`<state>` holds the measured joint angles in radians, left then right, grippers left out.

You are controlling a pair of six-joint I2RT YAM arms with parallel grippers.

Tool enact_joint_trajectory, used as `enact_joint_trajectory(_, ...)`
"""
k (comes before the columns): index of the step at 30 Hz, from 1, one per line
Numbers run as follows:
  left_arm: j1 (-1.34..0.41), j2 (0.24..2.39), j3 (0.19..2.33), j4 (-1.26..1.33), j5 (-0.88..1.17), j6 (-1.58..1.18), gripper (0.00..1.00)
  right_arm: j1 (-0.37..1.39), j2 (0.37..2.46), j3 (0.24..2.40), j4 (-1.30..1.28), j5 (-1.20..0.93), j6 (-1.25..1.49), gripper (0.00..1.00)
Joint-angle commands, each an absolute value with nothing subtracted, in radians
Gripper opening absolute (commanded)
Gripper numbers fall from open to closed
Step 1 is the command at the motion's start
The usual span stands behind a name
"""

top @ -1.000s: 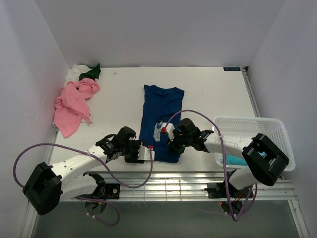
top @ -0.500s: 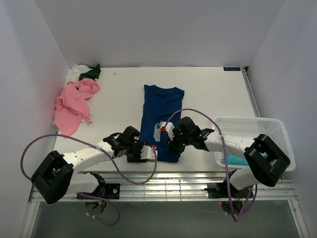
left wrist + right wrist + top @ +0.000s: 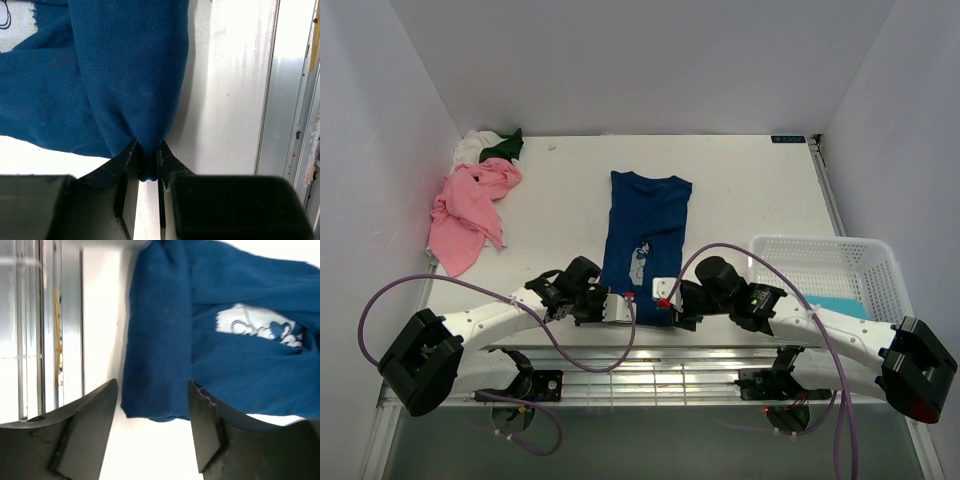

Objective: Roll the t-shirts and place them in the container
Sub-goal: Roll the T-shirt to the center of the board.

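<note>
Basket (image 3: 825, 241): teal tee (image 3: 836, 303) inside, lower right.
Left gripper (image 3: 147, 151): we see it pinching the navy tee (image 3: 130, 75) hem.
Right gripper (image 3: 152, 387): jaws apart.

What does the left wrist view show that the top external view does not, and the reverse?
Only left wrist: the left gripper clearly pinched shut on a fold of the navy shirt.
Only top external: the pink shirt, white shirt and green shirt heaped far left, the basket at right, and the right gripper.
Both: the navy shirt lying on the table.
</note>
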<state>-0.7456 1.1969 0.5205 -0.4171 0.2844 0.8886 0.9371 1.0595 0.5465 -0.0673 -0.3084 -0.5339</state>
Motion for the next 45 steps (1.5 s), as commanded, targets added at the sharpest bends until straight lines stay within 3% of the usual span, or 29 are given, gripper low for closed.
enact_joint_trajectory(1, -0.746, 1.174, 0.523, -0.423, 0.273, 0.865, 0.27, 0.971, 1.083, 0.528, -0.098, -0.252, -0.656, 0.65)
enact_joint_trajectory(14, -0.742, 1.157, 0.529, -0.43, 0.264, 0.873, 0.29, 1.014, 1.273, 0.571, -0.067, -0.118, -0.626, 0.69)
enact_joint_trajectory(16, -0.732, 1.158, 0.535, -0.442, 0.276, 0.87, 0.29, 1.015, 1.307, 0.597, -0.09, -0.114, -0.617, 0.63)
enact_joint_trajectory(18, -0.71, 1.158, 0.552, -0.463, 0.32, 0.871, 0.28, 1.014, 1.344, 0.626, -0.118, -0.106, -0.606, 0.38)
enact_joint_trajectory(20, -0.693, 1.158, 0.574, -0.523, 0.365, 0.891, 0.28, 1.006, 1.351, 0.632, -0.147, -0.116, -0.586, 0.23)
enact_joint_trajectory(24, -0.64, 1.166, 0.632, -0.678, 0.512, 0.968, 0.11, 0.977, 1.304, 0.632, -0.204, -0.279, -0.58, 0.16)
enact_joint_trajectory(25, -0.621, 1.19, 0.65, -0.748, 0.562, 0.98, 0.01, 0.971, 1.299, 0.64, -0.224, -0.314, -0.581, 0.15)
enact_joint_trajectory(30, -0.569, 1.308, 0.778, -0.971, 0.701, 1.051, 0.0, 0.953, 1.284, 0.667, -0.363, -0.523, -0.618, 0.09)
enact_joint_trajectory(38, -0.462, 1.462, 0.92, -1.137, 0.729, 1.144, 0.0, 0.781, 1.308, 0.667, -0.367, -0.663, -0.577, 0.09)
enact_joint_trajectory(45, -0.446, 1.658, 1.014, -1.112, 0.721, 0.985, 0.04, 0.744, 1.416, 0.729, -0.327, -0.603, -0.516, 0.26)
